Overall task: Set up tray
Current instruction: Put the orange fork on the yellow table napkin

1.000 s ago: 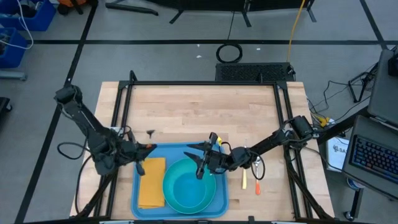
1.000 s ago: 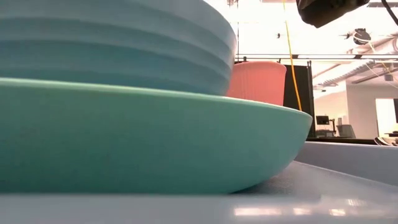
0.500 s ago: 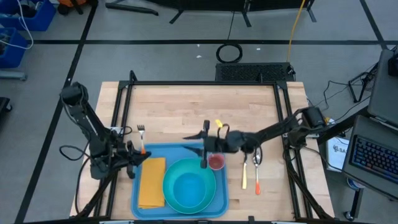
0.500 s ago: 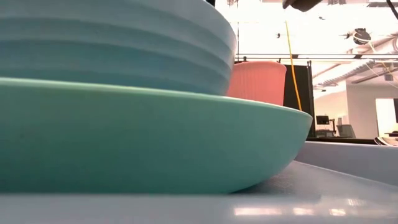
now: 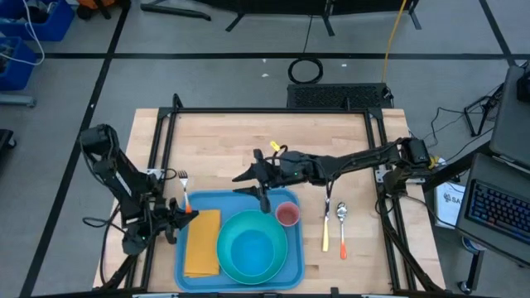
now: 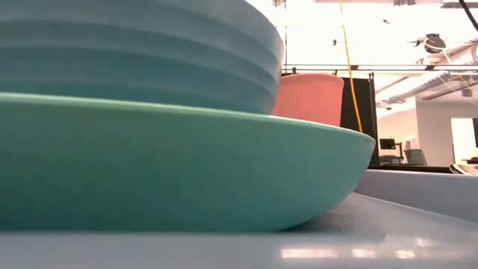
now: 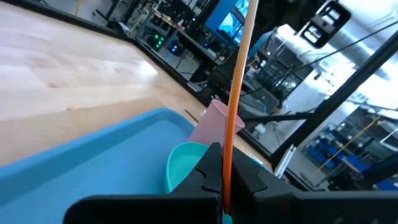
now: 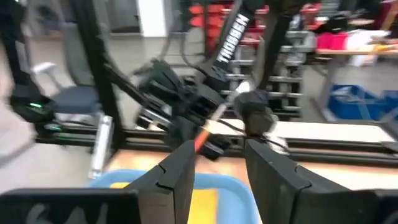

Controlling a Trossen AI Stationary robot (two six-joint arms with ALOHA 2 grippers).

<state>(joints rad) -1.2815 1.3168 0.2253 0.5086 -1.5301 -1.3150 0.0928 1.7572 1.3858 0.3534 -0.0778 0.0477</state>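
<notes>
Near the front edge of the wooden counter (image 5: 273,136), roughly midway along it: the tray (image 5: 242,200), blue, flat, raised rim, lying square to that edge.

On the tray:
- orange napkin (image 5: 202,242), flat, along the tray's left side.
- turquoise plate (image 5: 252,247), round, just beside the napkin, carrying a lighter blue bowl (image 5: 251,248); the low view shows the bowl (image 6: 142,48) sitting inside the plate (image 6: 172,168).
- pink cup (image 5: 287,215), upright, at the tray's far right corner, close to the plate rim.

On the bare counter, right of the tray, well apart from it:
- utensil with pale yellow handle (image 5: 325,228), lying front to back.
- spoon (image 5: 341,225), orange handle, just beside the first; the two run side by side.

Left hand (image 5: 179,209): low at the tray's left rim, fingers pressed together on the orange handle of a fork (image 5: 183,187), whose tines point toward the far edge. The left wrist view shows the handle (image 7: 237,93) rising from between the fingers.

Right hand (image 5: 258,184): above the tray's far rim, fingers spread, seemingly holding nothing; the right wrist view shows a gap between its fingers (image 8: 180,171).
</notes>
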